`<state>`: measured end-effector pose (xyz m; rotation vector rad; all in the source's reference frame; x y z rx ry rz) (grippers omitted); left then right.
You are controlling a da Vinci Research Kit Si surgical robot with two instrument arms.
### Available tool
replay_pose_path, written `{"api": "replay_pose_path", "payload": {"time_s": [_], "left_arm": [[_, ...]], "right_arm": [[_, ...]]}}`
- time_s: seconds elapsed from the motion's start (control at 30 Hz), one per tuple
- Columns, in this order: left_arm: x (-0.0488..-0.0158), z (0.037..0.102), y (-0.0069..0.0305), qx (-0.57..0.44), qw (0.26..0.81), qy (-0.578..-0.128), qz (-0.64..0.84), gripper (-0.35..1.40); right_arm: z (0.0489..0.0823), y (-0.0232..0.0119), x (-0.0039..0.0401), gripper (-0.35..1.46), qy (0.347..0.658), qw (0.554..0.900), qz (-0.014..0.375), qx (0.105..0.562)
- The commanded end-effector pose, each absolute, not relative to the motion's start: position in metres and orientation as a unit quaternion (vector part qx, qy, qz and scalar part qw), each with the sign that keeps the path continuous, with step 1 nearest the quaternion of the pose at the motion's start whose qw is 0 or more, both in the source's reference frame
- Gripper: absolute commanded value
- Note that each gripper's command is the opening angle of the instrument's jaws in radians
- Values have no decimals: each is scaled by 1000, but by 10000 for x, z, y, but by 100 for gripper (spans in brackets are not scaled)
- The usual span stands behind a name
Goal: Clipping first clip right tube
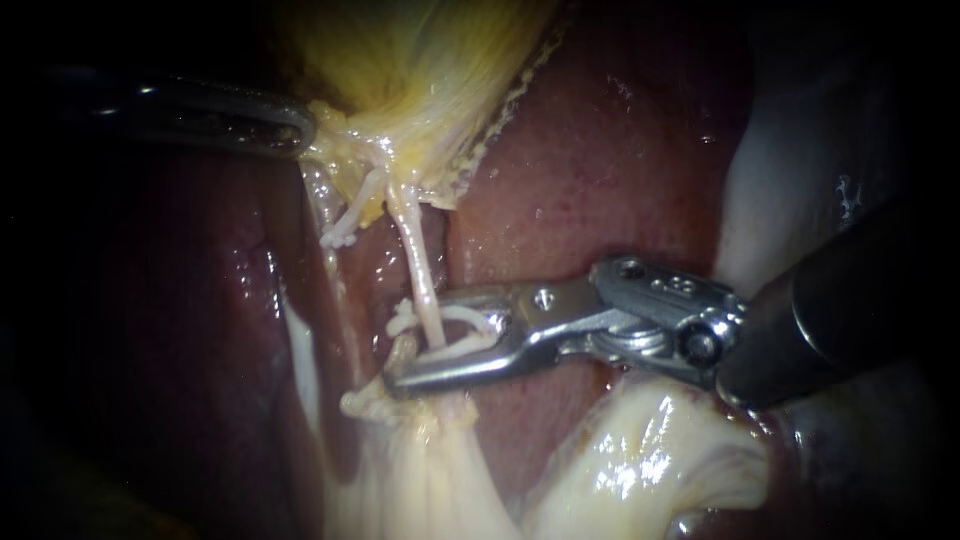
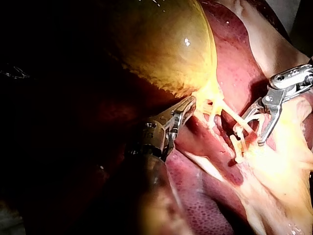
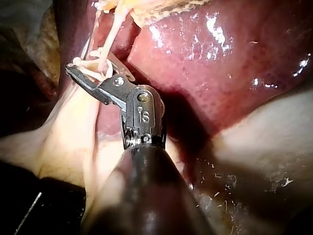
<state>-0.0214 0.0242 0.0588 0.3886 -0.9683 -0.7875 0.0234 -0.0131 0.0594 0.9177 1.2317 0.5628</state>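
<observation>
Both parted jaws of right instrument point(image 1: 418, 342) astride right tube point(image 1: 412, 245), bare liver point(image 1: 580, 160) alongside.

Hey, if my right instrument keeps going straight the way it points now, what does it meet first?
The right tube, which already crosses just ahead of the right instrument. Behind it lies dark liver, though depth is unclear.

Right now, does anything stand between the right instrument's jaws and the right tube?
Nothing visible does. The right instrument, jaws open, straddles the right tube, one jaw on each side, a white clip between them. The left instrument grips the gallbladder farther up, clear of them.
</observation>
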Motion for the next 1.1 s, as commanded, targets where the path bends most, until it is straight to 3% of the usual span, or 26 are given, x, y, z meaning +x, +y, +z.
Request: {"api": "replay_pose_path", "payload": {"time_s": [0.03, 0.57, 0.83, 1.1], "left_arm": [[-214, 588, 242, 181, 794, -450, -366, -35], [-214, 588, 242, 181, 794, -450, -366, -35], [-214, 588, 242, 181, 794, -450, -366, -35], [-214, 588, 242, 181, 794, -450, -366, -35]], "right_arm": [[594, -133, 234, 48, 548, 683, 252, 411], [601, -141, 231, 34, 537, 681, 227, 443], [602, -140, 234, 14, 535, 682, 222, 447], [604, -139, 238, -25, 535, 682, 222, 447]]}}
